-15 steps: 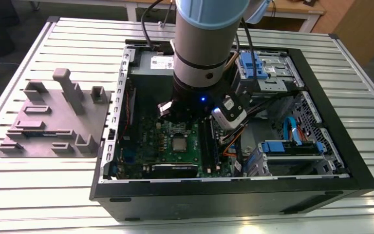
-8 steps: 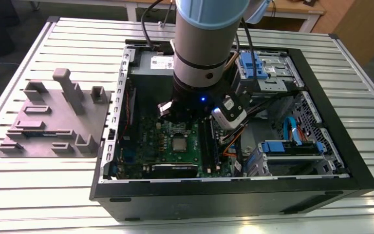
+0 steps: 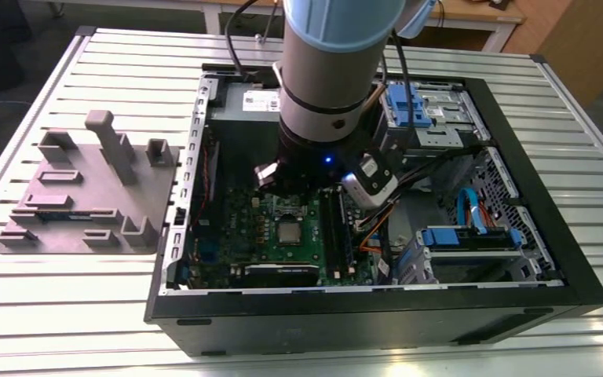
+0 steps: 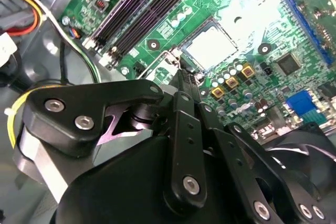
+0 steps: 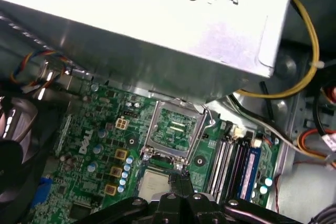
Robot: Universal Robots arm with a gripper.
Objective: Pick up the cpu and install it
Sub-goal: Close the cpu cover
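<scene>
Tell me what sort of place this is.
Probably a robotics lab or workshop: an open computer case on a slatted metal table, a grey moulded tray beside it, wooden desks behind.

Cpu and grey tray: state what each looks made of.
The cpu looks metal-topped: silvery-grey with a dull sheen and a thin pale rim. The grey tray is probably moulded plastic or foam: flat uniform grey, rounded raised blocks, no gloss.

I see a grey moulded plastic tray (image 3: 82, 196) lying on the ribbed silvery metal desk (image 3: 60, 306), just beside an open black computer case (image 3: 385, 318) with a green motherboard (image 3: 241, 224) inside
</scene>
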